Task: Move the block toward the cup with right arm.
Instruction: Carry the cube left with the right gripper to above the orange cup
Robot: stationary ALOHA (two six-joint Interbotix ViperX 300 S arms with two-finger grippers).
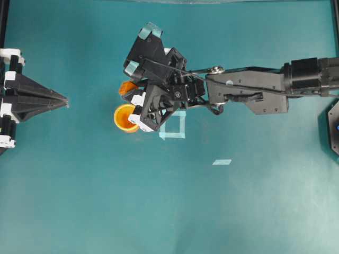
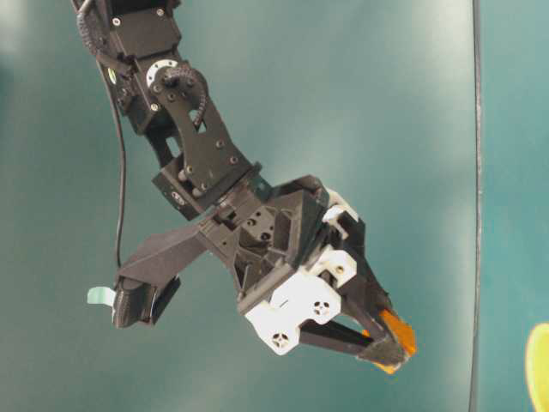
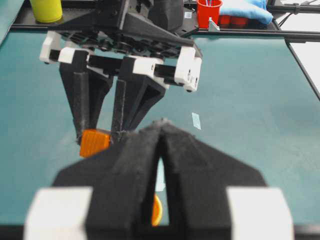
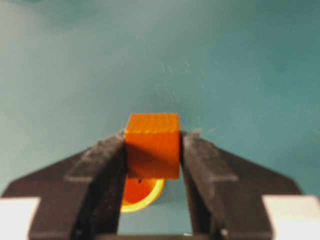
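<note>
My right gripper (image 4: 152, 137) is shut on the block (image 4: 152, 145), a small orange cube pinched between its two black fingers. Just beyond and below the cube shows part of the cup (image 4: 142, 195), with its yellow rim and orange inside. From overhead the block (image 1: 127, 87) sits at the tip of the right gripper (image 1: 128, 89), just next to the cup (image 1: 124, 117), which the gripper body partly covers. My left gripper (image 1: 66, 100) is a black wedge at the left edge, shut and holding nothing. Its view shows the block (image 3: 94, 142) ahead.
A pale tape square (image 1: 174, 127) lies under the right arm's wrist, and a small tape strip (image 1: 222, 162) lies to its right. Beyond the table's far rail stand a yellow cylinder (image 3: 46, 10), a red container (image 3: 208, 12) and a blue cloth (image 3: 245, 10).
</note>
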